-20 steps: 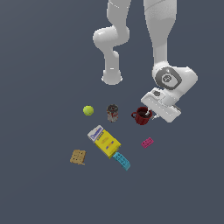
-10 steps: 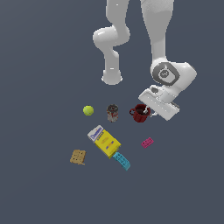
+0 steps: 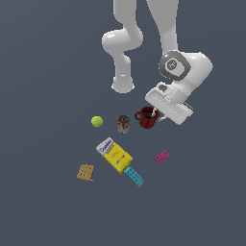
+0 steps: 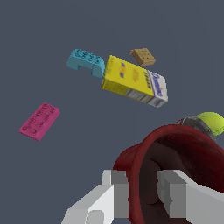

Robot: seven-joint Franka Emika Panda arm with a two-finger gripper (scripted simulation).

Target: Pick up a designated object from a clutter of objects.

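The fingers (image 4: 142,192) pinched the dark red mug's (image 3: 147,117) rim, one inside, one outside; the mug hung just beside the brownish can (image 3: 123,123), the yellow-green ball (image 3: 97,121) farther beyond that can.

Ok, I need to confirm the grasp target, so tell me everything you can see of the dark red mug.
The dark red mug is glossy, with a dark inside and a side handle that points toward the brownish can beside it. It hangs upright above the grey floor. The gripper straddles its rim, one white finger outside the wall and one inside. They press the wall.
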